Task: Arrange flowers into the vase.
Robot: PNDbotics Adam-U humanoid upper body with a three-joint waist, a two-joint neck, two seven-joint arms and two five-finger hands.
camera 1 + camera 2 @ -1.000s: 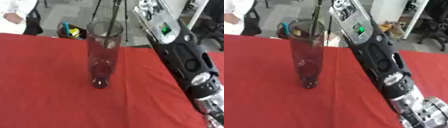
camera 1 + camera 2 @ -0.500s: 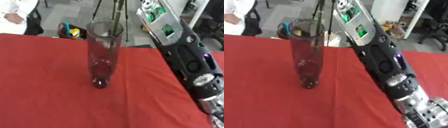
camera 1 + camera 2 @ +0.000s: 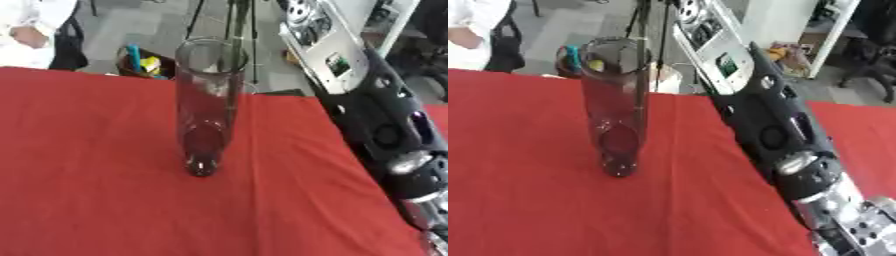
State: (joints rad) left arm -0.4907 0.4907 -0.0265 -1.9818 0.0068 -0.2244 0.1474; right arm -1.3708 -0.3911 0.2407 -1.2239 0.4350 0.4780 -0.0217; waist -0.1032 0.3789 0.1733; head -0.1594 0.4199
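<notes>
A tall clear glass vase (image 3: 208, 100) stands upright on the red tablecloth (image 3: 87, 180), a little left of centre. A thin dark stem (image 3: 234, 20) comes down from the top edge to the vase's mouth, and a dark line continues inside the glass. I cannot make out any flower head. My right arm (image 3: 776, 130), black with silver joints, rises from the lower right corner past the vase to the top edge. Its hand is above the picture. My left hand shows in neither view.
The table's far edge (image 3: 280, 96) runs just behind the vase. Beyond it on the floor are a dark bin (image 3: 140, 62) with blue and yellow things, thin tripod legs, and a person in white (image 3: 35, 25) at the top left.
My right arm has shifted slightly beside the vase. The vase has stayed where it was.
</notes>
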